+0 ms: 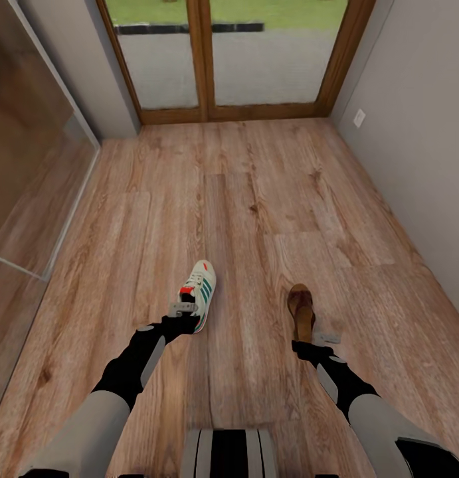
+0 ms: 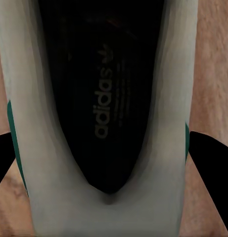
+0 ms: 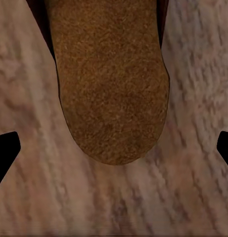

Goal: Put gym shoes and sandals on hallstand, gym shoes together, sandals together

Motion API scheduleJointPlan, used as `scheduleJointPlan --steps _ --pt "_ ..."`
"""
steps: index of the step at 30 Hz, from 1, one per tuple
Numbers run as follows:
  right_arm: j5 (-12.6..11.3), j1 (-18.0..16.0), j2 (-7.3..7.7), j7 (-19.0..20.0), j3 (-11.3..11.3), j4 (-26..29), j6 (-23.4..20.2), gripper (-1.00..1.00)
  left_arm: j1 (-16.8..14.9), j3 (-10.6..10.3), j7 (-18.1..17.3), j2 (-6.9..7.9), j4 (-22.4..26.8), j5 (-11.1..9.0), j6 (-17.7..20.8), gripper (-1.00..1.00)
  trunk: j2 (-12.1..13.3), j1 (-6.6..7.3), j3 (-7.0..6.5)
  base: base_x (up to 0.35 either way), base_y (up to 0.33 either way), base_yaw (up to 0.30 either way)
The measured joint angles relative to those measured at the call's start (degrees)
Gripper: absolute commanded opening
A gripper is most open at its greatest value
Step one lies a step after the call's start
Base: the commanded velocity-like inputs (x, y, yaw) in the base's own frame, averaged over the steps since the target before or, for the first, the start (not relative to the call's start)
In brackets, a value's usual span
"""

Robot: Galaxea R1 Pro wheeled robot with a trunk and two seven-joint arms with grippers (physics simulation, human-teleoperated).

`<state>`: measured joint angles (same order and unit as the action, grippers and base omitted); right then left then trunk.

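The gym shoe (image 1: 201, 290) looks light, with a stiff heel; my left gripper (image 2: 114, 153) straddles it, fingers apart. Right gripper (image 3: 114, 148) gapes at the sandal's heel.

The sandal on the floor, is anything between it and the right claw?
No. The right claw sits at the sandal's heel, fingers spread wide, with the heel between them. The rack where it must go is not in these pictures.
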<state>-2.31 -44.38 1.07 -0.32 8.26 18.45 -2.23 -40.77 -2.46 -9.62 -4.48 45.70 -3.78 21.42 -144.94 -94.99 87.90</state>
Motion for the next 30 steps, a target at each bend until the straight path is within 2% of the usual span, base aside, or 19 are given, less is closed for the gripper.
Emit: scheduleJointPlan --steps 5,14,17,18,20,21,28,30 --pt "0.00 0.00 0.00 0.00 -0.05 0.00 0.00 1.00 0.00 0.00 0.00 0.00 0.02 0.00 0.00 -1.00 -0.07 -0.13 1.57 0.000 0.000 0.000" --pt "0.00 0.00 0.00 0.00 -0.07 0.08 0.00 1.00 -0.06 -0.09 -0.05 -0.20 0.54 -0.08 0.00 -1.00 -0.07 -0.12 1.66 0.000 0.000 0.000" --pt "0.00 0.00 0.00 0.00 -0.02 0.09 0.00 1.00 -0.09 -0.10 -0.02 -0.31 3.09 -0.09 0.00 -1.00 -0.07 -0.12 1.66 0.000 0.000 0.000" --pt "0.00 -0.01 0.00 0.00 0.01 0.09 0.00 1.00 -0.10 -0.16 0.00 -0.28 5.89 -0.13 0.02 -1.00 -0.07 -0.12 1.65 0.000 0.000 0.000" --pt "0.00 0.00 0.00 0.00 0.04 0.09 0.00 1.00 -0.09 -0.37 0.00 -0.27 6.65 -0.07 0.01 -1.00 -0.07 -0.12 1.66 0.000 0.000 0.000" --pt "0.00 0.00 0.00 0.00 0.10 0.09 0.00 1.00 -0.09 -1.66 -0.05 -0.29 7.21 -0.25 0.02 -1.00 -0.07 -0.12 1.66 0.000 0.000 0.000" --pt "0.00 0.00 0.00 0.00 0.17 0.09 0.00 1.00 -0.09 -2.42 -0.07 -0.34 7.29 -0.05 0.00 -1.00 -0.16 -0.31 3.59 0.000 0.000 0.000" --pt "0.00 0.00 0.00 0.00 0.18 0.09 0.00 1.00 -0.09 -2.77 -0.07 -0.34 7.30 -0.07 -0.03 -1.00 -0.16 -0.31 3.66 0.000 0.000 0.000"
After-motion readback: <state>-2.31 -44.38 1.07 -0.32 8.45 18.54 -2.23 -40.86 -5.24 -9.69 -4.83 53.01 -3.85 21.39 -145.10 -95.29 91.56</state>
